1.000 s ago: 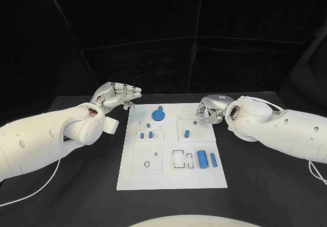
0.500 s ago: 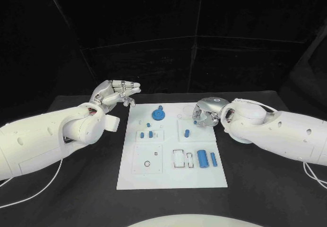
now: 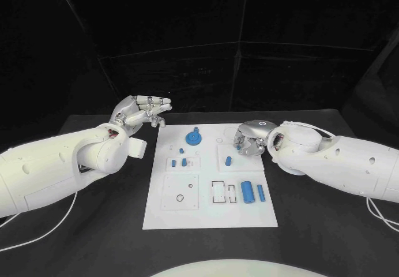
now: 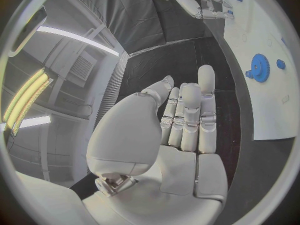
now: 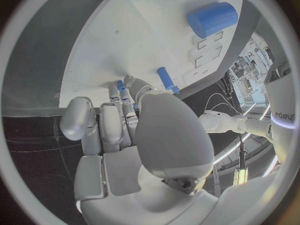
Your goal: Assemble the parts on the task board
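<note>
Task board (image 3: 208, 213) sits center frame. Early stage: blue gear (image 3: 194, 138) and small pegs (image 3: 179, 163) seated, big cylinder (image 3: 246, 192) lies loose lower right. Right hand (image 3: 252, 138) curled over the upper-right peg; grasp unclear. Left hand (image 3: 143, 111) upper left, empty, fingers loosely spread.

arms: smooth white shells, small dark holes | left hand (image 3: 141, 111): pale, silver metal joints | right hand (image 3: 252, 137): silver metal | white cables trailing
</note>
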